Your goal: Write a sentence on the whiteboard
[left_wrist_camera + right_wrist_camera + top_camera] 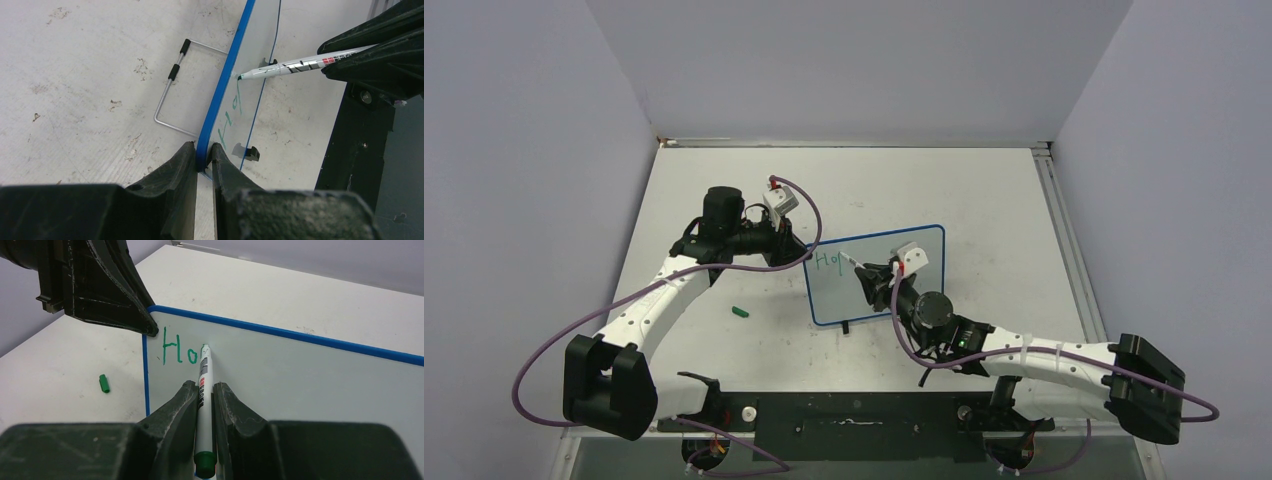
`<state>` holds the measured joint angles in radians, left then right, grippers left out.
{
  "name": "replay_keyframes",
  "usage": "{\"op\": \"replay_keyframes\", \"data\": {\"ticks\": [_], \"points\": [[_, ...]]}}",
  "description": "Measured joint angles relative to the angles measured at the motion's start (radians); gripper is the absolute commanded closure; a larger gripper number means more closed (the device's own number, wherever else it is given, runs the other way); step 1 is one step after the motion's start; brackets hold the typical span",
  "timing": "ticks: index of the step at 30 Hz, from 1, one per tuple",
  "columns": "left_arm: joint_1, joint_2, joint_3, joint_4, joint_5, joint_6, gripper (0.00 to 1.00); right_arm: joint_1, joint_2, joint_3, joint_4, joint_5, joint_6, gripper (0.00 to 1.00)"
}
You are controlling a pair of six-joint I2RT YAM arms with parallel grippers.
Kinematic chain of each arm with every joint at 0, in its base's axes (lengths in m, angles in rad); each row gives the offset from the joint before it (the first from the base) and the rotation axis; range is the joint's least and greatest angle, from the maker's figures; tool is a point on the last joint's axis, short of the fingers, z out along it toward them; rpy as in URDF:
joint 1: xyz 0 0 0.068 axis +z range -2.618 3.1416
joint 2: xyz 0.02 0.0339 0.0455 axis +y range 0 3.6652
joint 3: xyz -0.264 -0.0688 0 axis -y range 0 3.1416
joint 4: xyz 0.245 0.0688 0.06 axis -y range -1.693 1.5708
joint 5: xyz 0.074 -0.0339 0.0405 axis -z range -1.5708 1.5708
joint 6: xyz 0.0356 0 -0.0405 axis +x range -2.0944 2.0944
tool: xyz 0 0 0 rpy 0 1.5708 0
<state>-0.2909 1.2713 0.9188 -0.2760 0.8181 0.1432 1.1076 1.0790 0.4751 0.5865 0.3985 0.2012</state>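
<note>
Whiteboard point(839, 295) stands mid-desk, a bit nearer the near edge than the far one. The left gripper point(204, 150) is pinched onto its blue frame at the upper left corner. The right gripper point(204, 390) is clamped on the marker point(204, 370), tip touching the board just right of the green letters. The sentence point(828, 262) is only started: "Ho" reads clearly, and a third letter sits under the tip.

Risks, judged:
- Too much push from the tip could tilt the board back or slip it in the left clamp, since only one corner is held. Strokes would skew.
- Too little pressure and the line breaks.
- The marker could slide or rotate between the fingers, as the hold is narrow on a smooth barrel.
- Right fingers trail close behind the tip, so a pass back left could smear wet ink.
- Large letters may run out of row width.

Counts: one whiteboard, one marker, one green cap point(740, 312) loose on the desk left of the board, two grippers, two black feet point(248, 151), one wire stand point(172, 95).
</note>
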Motion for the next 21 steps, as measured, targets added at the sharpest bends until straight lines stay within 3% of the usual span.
{"op": "replay_keyframes", "data": {"ticks": [21], "points": [[0.000,0.000,0.000,0.000,-0.002,0.000,1.00,0.000,-0.031,0.000,-0.068,0.027,0.035,0.95]]}}
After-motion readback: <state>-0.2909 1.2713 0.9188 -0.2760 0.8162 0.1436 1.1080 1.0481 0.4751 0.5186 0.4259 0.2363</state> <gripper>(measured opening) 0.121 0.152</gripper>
